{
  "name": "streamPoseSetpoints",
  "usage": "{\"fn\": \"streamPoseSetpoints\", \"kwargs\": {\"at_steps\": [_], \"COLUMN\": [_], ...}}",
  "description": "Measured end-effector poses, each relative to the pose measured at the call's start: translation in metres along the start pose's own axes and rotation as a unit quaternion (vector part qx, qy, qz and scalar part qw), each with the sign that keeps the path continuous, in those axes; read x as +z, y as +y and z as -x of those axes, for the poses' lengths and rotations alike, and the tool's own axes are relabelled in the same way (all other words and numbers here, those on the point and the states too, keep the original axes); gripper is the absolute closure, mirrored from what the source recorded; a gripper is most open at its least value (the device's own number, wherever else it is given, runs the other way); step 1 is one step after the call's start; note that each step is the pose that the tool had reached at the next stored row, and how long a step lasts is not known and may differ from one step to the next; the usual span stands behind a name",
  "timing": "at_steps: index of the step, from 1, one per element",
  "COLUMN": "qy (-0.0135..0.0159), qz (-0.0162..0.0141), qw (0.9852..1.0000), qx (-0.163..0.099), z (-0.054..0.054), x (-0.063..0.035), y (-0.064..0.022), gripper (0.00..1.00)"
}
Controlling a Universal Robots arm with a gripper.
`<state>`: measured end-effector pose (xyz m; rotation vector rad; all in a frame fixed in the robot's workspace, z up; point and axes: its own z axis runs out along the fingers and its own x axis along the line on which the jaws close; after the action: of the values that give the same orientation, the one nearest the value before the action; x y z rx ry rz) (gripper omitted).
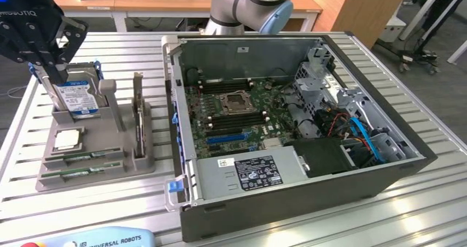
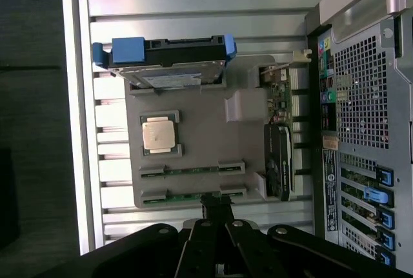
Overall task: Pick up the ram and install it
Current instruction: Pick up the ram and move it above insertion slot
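Exterior view: the black pincer hangs with its fingers together, holding nothing, at the view's left above the hard drive; the drive stands upright in a grey holder on the slatted surface; the ram stands on its long edge in the holder's outermost slot, a second stick just beside it, a silver processor near them; the open computer case stands at the view's right.

Wrist view: the pincer is closed and empty, its tips over the holder edge, just beside the ram; the second stick, processor and hard drive lie beyond.
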<state>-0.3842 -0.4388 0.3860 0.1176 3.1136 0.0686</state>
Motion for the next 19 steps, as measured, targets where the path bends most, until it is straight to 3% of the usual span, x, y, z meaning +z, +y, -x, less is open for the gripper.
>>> {"fn": "streamPoseSetpoints", "kwargs": {"at_steps": [7,12,15,19], "qy": [0.0000,0.0012,0.0023,0.0039], "qz": [0.0000,0.0006,0.0012,0.0020], "qw": [1.0000,0.9997,0.9987,0.9963], "qx": [-0.001,-0.026,-0.050,-0.086], "z": [0.0000,0.0000,0.0000,0.0000], "x": [0.0000,0.0001,0.0003,0.0007], "y": [0.0000,0.0000,0.0000,0.0000], "gripper": [0.90,0.90,0.90,0.90]}}
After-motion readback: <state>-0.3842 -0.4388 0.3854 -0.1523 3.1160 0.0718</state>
